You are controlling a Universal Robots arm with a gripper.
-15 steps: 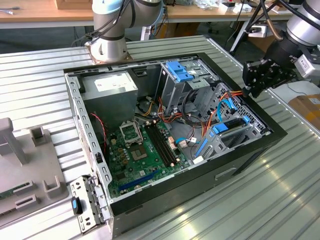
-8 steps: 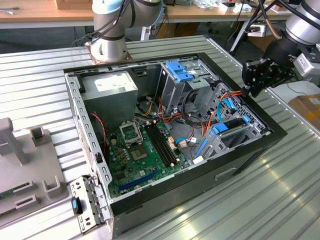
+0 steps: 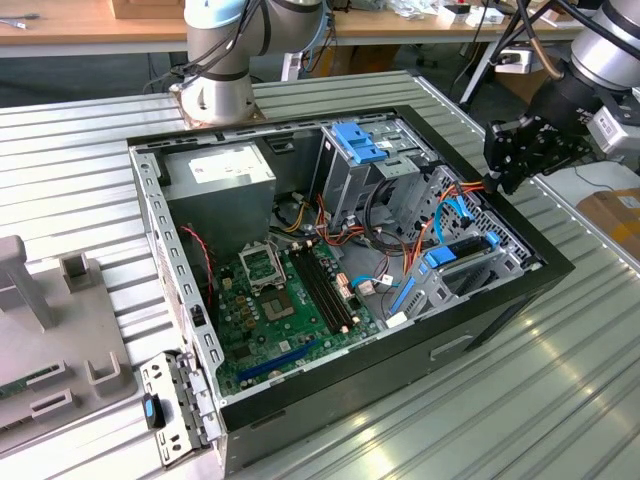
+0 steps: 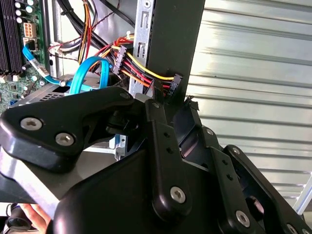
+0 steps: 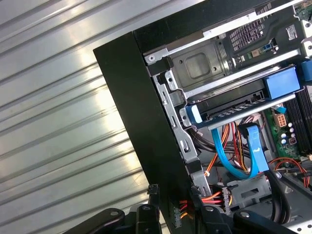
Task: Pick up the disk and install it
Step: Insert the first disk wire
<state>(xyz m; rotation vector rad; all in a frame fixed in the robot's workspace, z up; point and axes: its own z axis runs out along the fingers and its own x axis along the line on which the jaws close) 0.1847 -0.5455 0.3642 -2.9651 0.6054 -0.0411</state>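
Gripper [image 5: 174, 192], spread and empty, straddles case wall [image 5: 141, 112]; disk [image 5: 234, 104] sits in drive cage [image 5: 202, 63], apparently installed, hence nothing held

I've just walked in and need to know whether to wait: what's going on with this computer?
A robot arm's gripper is at an open computer case that sits on a ribbed metal table. The disk, with its blue side rails, lies in the drive bay by the case's wall, above the blue cables. The gripper holds nothing. In the first wrist view its fingers stand apart at that wall's rim, near the disk but not touching it.
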